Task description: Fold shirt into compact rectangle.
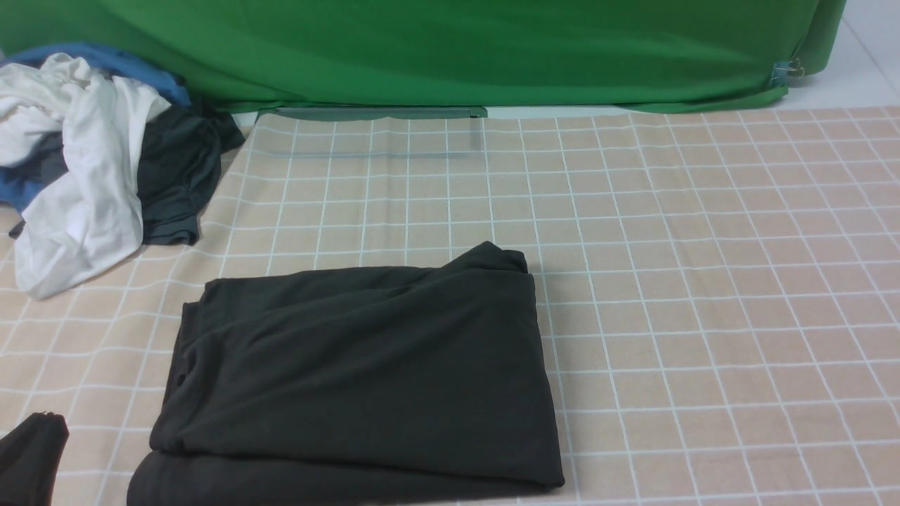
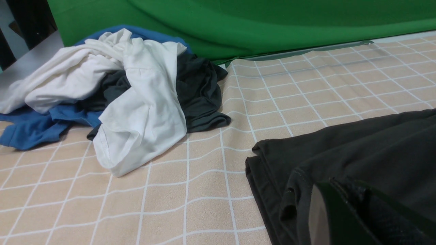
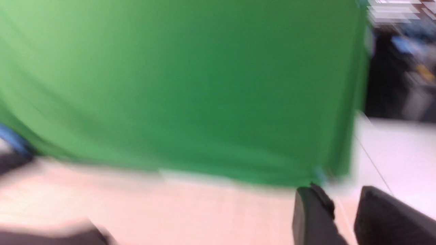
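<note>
On the checked desk [image 1: 703, 281], toward my left and near me, the shirt [image 1: 365, 372] lies folded into a rough black rectangle, one corner at its far right edge poking up. My left end effector [image 2: 344, 217] hovers pressed together at the shirt's near left corner, with no cloth caught in it. My right end effector [image 3: 344, 214] is raised clear, its two fingers a narrow gap apart and holding nothing. A heap of clothes [image 1: 91, 161] lies at the far left.
</note>
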You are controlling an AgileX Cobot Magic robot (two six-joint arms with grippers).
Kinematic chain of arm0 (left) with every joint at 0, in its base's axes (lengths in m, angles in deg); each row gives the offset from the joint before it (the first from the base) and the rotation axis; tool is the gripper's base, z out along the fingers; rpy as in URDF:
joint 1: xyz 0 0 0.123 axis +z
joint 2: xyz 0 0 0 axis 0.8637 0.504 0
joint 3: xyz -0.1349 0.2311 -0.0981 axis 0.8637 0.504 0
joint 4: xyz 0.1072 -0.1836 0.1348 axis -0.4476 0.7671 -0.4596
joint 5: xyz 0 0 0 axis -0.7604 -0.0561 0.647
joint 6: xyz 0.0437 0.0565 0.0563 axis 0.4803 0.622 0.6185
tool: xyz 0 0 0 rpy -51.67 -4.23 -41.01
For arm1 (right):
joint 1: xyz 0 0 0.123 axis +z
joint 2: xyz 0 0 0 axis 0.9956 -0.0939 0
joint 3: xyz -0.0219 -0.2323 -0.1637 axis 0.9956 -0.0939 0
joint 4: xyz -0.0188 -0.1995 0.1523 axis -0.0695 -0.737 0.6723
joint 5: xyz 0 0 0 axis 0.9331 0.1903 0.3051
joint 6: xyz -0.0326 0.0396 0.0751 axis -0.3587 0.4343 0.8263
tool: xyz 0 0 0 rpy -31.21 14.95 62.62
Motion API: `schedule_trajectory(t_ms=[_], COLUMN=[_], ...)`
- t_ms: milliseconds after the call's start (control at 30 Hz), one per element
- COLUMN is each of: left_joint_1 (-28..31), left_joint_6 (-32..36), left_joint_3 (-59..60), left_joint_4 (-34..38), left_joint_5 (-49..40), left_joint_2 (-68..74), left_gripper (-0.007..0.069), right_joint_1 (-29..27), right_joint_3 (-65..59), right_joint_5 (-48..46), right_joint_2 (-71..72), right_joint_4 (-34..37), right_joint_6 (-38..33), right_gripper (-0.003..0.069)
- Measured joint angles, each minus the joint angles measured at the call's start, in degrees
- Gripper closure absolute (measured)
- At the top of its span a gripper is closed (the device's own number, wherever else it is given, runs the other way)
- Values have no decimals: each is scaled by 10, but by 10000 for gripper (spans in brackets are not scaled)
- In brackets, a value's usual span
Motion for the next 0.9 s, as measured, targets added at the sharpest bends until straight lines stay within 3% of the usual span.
schedule_trajectory(t_ms=[100,267,900], left_joint_1=[0,0,0], left_joint_6=[0,-1,-1], left_joint_3=[0,0,0], left_joint_4=[0,0,0], left_joint_5=[0,-1,-1], left_joint_2=[0,0,0], left_gripper=[605,605,605], right_joint_1=[-46,-58,-58], right_joint_3=[-85,-168,-173], right_joint_5=[-3,18,48], right_joint_2=[-1,-1,-1], right_joint_4=[1,2,2], right_joint_6=[-4,-24,-27], right_gripper=[424,424,421])
